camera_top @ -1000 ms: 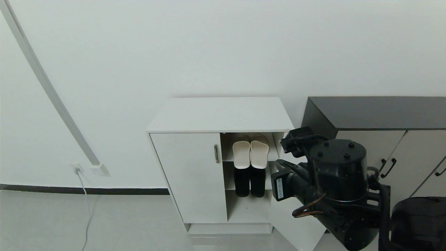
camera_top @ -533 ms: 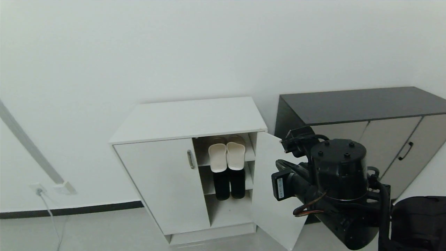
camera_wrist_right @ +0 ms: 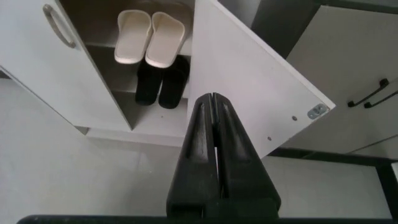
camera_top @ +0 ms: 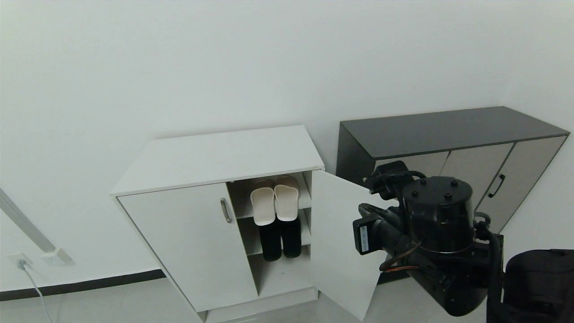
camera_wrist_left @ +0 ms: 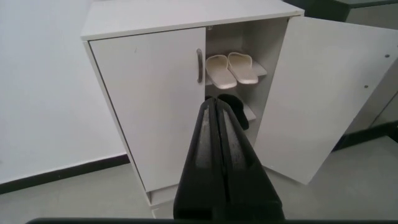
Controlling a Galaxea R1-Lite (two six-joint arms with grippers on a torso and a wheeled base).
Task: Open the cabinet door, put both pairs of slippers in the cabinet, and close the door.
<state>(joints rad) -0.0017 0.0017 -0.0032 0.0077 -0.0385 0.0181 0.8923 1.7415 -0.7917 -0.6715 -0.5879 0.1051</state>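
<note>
I'm holding right gripper (camera_wrist_right: pixel 214 98) and left gripper (camera_wrist_left: pixel 216 102) closed, empty; the open cabinet door (camera_wrist_right: pixel 255 68) is hanging just beyond the right one, white slippers (camera_wrist_right: pixel 149 37) and black slippers (camera_wrist_right: pixel 163 84) shelved past it. I'm judging it stiff, light: push its free edge

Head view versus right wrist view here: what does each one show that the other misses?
Head view alone: the white cabinet's top and a wall socket. Right wrist view alone: the right gripper, shut, and a metal plate on the open door. Both: white slippers above black slippers, the open door, the closed door's handle, the dark cabinet.
</note>
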